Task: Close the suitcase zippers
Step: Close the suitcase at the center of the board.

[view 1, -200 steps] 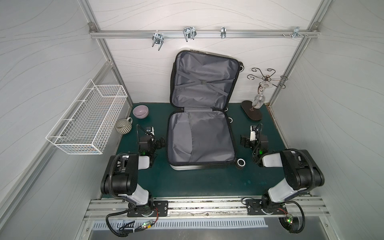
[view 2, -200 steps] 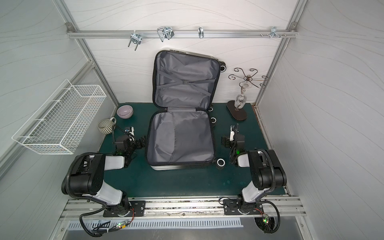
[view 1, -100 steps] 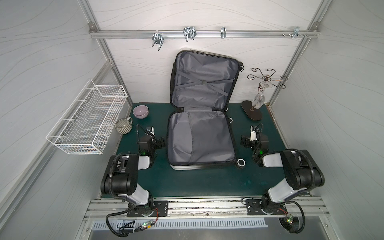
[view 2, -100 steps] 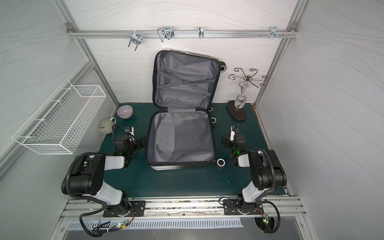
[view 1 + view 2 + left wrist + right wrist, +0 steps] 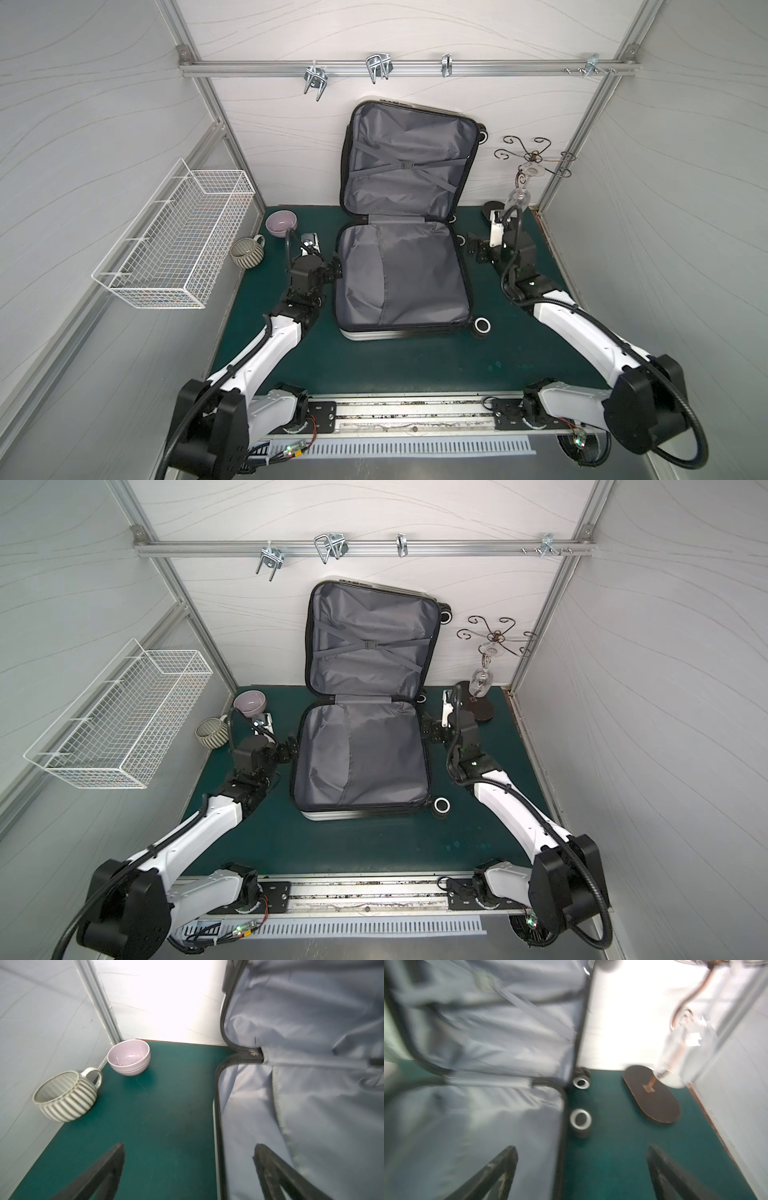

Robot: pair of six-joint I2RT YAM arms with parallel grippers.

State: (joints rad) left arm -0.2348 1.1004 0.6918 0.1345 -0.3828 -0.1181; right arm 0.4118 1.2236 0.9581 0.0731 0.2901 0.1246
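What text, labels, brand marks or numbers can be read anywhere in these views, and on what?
No readable text in any view.
suitcase lining and rim: no label or brand shows.
ribbed mug, pink bowl: plain.
White patch on the hanging glass, right wrist view: too blurred to tell whether it bears text.

Grey lining fills the suitcase (image 5: pixel 401 274), plain and creased, crossed by darker grey straps (image 5: pixel 405 166). The zippers (image 5: pixel 217 1105) run black round its rim. Its wheel (image 5: pixel 482 324) is black with a white ring. The desk (image 5: pixel 374 365) is deep green. Left of the suitcase: a pale lilac bowl (image 5: pixel 281 220), a cream mug (image 5: pixel 247 253) ribbed in grey-brown stripes, a white wire basket (image 5: pixel 178 241). Right of it, a dark brown stand base (image 5: pixel 652 1095).
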